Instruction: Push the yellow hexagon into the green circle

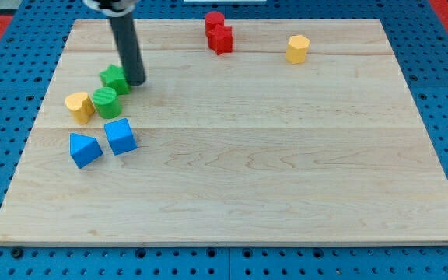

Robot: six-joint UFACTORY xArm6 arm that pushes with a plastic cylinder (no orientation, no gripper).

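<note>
The yellow hexagon point(298, 48) stands near the view's top right of the wooden board point(286, 171). The green circle point(105, 102) is a short cylinder at the view's left, far from the hexagon. My tip point(135, 81) is at the view's upper left, right beside the green star point(114, 78) on its right side, a little above and right of the green circle. The dark rod rises from the tip toward the view's top edge. The tip is far to the left of the yellow hexagon.
A yellow heart-like block point(78, 106) touches the green circle's left side. A blue cube point(120, 136) and a blue triangle point(84, 149) lie below them. A red circle point(214, 21) and a red star point(221, 39) sit at the top middle.
</note>
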